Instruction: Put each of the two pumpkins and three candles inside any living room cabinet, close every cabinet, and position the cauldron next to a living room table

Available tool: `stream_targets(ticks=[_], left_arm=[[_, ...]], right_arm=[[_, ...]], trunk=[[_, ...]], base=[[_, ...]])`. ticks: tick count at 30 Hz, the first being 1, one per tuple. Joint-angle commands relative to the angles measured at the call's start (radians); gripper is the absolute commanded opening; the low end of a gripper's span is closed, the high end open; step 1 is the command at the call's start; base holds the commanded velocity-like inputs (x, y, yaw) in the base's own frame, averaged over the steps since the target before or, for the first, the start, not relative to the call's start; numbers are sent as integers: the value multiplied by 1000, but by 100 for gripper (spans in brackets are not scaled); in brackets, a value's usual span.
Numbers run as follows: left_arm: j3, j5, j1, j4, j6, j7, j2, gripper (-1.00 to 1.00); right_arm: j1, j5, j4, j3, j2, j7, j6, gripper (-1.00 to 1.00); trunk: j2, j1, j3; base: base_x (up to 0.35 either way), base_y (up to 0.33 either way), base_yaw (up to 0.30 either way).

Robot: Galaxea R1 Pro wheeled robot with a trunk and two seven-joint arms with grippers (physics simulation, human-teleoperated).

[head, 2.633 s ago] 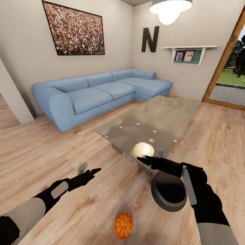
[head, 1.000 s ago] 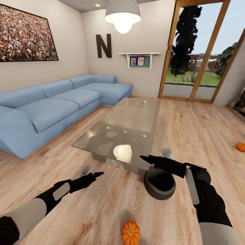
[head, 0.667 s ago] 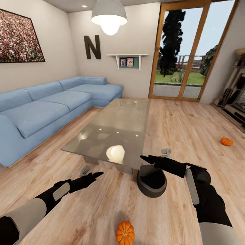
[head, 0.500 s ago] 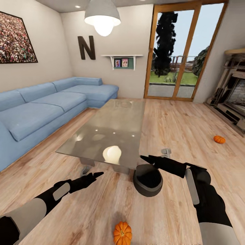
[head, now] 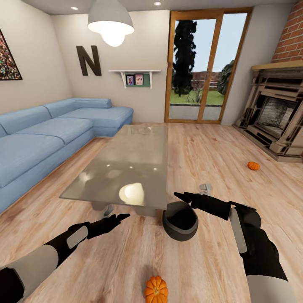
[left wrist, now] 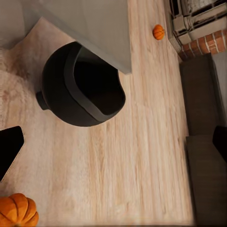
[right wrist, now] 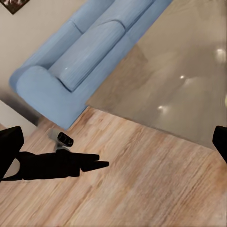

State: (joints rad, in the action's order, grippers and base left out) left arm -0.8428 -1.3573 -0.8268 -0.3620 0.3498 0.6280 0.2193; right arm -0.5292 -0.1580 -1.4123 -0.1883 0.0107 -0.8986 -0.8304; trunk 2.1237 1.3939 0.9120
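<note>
The black cauldron [head: 180, 221] [left wrist: 80, 87] stands on the wood floor, close against the near right corner of the glass table [head: 126, 164] [left wrist: 94, 23]. One orange pumpkin [head: 156, 290] [left wrist: 16, 210] lies on the floor close in front of me. A second pumpkin [head: 253, 166] [left wrist: 158, 31] lies far right by the fireplace. My left gripper [head: 120, 217] [left wrist: 113, 146] hangs open and empty. My right gripper [head: 183, 196] [right wrist: 113, 142] hangs open and empty. A dark brown cabinet [left wrist: 203, 99] runs along the wall.
A blue corner sofa [head: 50, 134] [right wrist: 71, 71] lines the left wall. The brick fireplace [head: 273, 118] stands at the right, with glass patio doors [head: 202, 71] at the back. Open wood floor stretches between the table and the fireplace.
The head view has swung to the right: sofa and table slid left in the picture, and the fireplace and far pumpkin came into view. Both arms hold the same pose.
</note>
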Motion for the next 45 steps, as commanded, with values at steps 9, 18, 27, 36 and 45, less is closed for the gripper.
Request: stream_targets(ticks=[9, 18, 27, 36, 45], left_arm=[[-3, 55, 0, 7, 0, -7, 1, 100], [-1, 195, 8, 95, -1, -11, -51, 100], [-4, 300, 25, 325, -36, -128, -160, 100], [-4, 318, 38, 333, -89, -131, -163, 100], [-4, 320, 38, 343, -91, -139, -159, 100]], right_arm=[[0, 0, -10, -17, 2, 0, -2, 100], [-9, -6, -19, -158, 4, -17, -14, 100], [-162, -96, -23, -173, 16, -5, -136, 100], [-188, -98, 59, -169, 16, -2, -135, 100], [-188, -100, 71, -168, 14, -6, -138, 100]], trunk=[[0, 0, 0], [0, 0, 0], [0, 0, 0], [21, 12, 9], [84, 46, 37]], base=[[11, 32, -11], [0, 0, 0], [0, 0, 0], [0, 0, 0], [0, 0, 0]])
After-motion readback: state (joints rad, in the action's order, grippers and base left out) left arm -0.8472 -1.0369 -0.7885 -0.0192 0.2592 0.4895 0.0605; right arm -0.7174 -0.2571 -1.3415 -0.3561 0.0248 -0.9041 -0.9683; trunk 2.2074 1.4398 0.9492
